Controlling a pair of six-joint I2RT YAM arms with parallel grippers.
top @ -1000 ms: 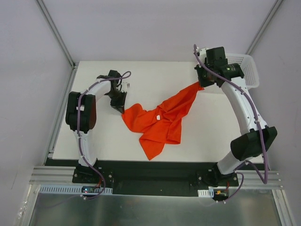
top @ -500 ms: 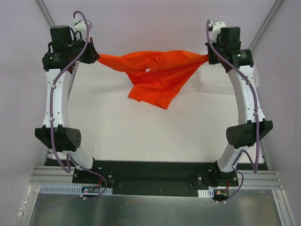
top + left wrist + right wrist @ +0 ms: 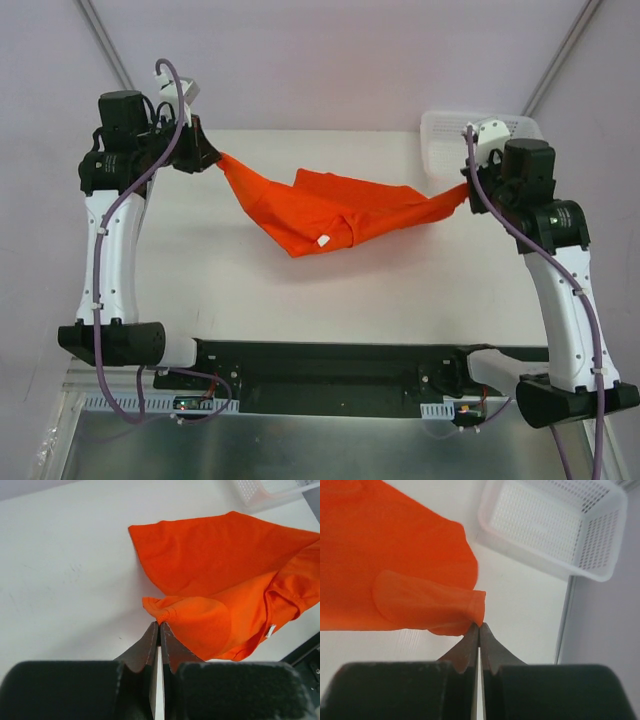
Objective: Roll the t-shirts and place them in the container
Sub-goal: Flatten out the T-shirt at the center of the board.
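Overhead, one orange-red t-shirt [image 3: 340, 215] hangs stretched between two grippers above the white table [image 3: 250, 290], its span running from the table's far-left corner across to the far-right side. Its lower edge sags towards the table's middle; whether the sag touches the surface cannot be told. White tabletop shows between that lower edge and the table's near edge, and a narrower strip shows between the shirt and the table's far edge. The left arm stands along the table's left edge, elbow low at the near-left corner, forearm raised towards the far-left corner, wrist turned inward. Its left gripper [image 3: 159, 625] has its jaws pressed together on a bunched hem of the shirt. The right arm has its elbow outside the table's near-right corner and its forearm reaching up the right edge. The right gripper [image 3: 479, 626] likewise pinches a folded corner of the cloth between closed jaws. One white mesh basket [image 3: 440, 125] sits at the table's far-right corner, just beyond the right gripper and apart from the shirt. One small white label [image 3: 324, 241] shows on the shirt's lower fold. Count: one shirt, one basket, two arms.
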